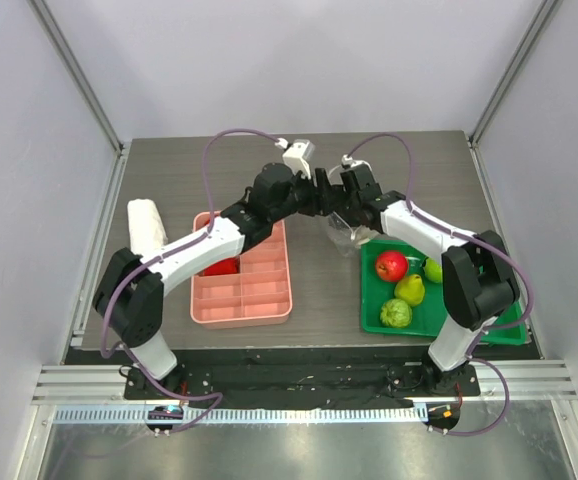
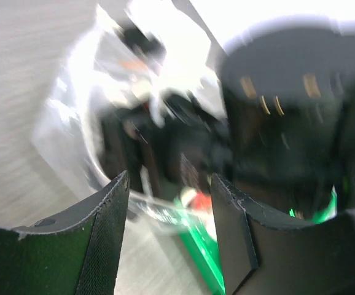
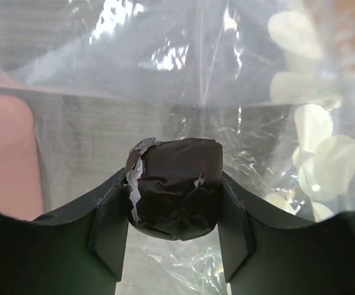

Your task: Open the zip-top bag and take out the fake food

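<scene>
Green tray (image 1: 372, 290) holds the fake food (image 1: 391, 265), already out. The zip-top bag (image 1: 344, 230) hangs between the arms above the table; likely light, floppy, slick film, best taken at its edge. Right gripper (image 3: 172, 181) pinches a bulky dark item (image 3: 171, 203); left gripper (image 2: 168, 184) fingers stand apart, holding nothing.

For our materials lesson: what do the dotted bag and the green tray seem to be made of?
Zip-top bag: thin clear plastic film, glossy; it crinkles and glints. Green tray: probably rigid plastic, smooth; uniform colour, moulded rim.
</scene>
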Controlling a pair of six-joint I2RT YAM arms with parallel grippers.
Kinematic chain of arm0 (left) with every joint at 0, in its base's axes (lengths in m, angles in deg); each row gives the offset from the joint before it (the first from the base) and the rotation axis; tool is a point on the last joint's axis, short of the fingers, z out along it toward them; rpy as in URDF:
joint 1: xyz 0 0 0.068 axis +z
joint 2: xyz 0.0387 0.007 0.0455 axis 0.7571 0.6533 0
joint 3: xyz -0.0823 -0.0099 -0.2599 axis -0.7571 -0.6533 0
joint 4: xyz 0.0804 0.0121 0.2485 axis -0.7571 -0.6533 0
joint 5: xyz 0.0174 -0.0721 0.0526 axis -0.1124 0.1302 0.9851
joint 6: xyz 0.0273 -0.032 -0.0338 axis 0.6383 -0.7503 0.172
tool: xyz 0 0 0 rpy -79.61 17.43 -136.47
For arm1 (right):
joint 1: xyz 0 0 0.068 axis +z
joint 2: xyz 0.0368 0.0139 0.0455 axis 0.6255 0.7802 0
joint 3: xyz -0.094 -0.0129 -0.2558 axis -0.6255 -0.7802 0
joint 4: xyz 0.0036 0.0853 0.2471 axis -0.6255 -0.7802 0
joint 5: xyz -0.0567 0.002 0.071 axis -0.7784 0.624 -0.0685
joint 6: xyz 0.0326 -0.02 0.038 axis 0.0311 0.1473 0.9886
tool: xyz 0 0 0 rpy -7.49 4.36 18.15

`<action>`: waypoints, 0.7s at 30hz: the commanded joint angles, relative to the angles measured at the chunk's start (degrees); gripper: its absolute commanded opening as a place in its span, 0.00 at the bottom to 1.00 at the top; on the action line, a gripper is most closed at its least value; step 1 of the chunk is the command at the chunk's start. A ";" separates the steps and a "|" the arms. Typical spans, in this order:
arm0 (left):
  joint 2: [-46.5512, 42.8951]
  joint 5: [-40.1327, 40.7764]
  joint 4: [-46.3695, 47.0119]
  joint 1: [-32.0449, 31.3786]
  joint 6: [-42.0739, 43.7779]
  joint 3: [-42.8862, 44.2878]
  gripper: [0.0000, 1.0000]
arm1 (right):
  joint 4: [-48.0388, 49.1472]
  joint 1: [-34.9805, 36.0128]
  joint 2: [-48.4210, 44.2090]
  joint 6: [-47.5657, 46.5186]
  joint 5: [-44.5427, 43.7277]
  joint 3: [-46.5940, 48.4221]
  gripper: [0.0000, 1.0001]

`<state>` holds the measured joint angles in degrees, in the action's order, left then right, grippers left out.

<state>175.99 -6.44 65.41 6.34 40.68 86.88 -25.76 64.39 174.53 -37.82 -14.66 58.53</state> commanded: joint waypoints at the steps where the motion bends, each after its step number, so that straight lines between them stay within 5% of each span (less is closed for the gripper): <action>1: 0.06 5.76 -2.65 1.65 -0.49 1.22 0.56 | 3.26 0.43 -6.54 -0.26 -2.99 -2.42 0.02; 8: 3.30 7.19 -4.14 3.32 0.13 3.93 0.57 | 6.78 0.52 -11.48 0.44 0.17 -4.80 0.01; 21: 5.68 7.71 -6.33 4.11 1.45 6.13 0.34 | 9.78 0.26 -23.69 3.87 -0.53 -2.00 0.01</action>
<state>182.77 0.32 58.27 9.99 41.18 92.06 -20.71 64.85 158.40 -35.83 -13.77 53.05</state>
